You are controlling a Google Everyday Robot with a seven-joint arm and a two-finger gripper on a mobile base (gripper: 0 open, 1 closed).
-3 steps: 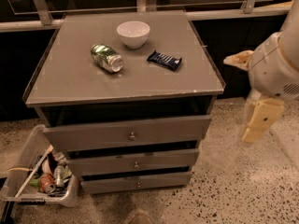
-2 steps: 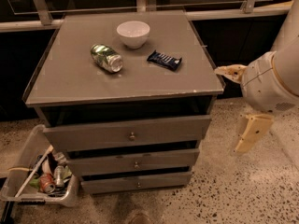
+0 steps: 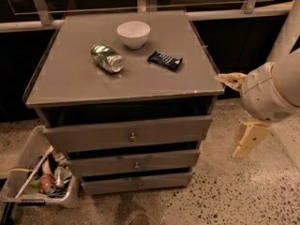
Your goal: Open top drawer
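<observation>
Brought end effector [image 3: 228, 116], released and empty, lower and closer to the right edge of the surface [image 3: 70, 78] over the last second; left top drawer [image 3: 93, 136] shut below and to its left, knob [image 3: 132, 136] untouched, approach only begun.

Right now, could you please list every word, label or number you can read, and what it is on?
Nothing is legible.
Candy bar wrapper: print blurred, unreadable.
Green can: label unreadable.
Cans in the bin: too small.
Gripper, right of the top drawer, jaws open: no marking.
</observation>
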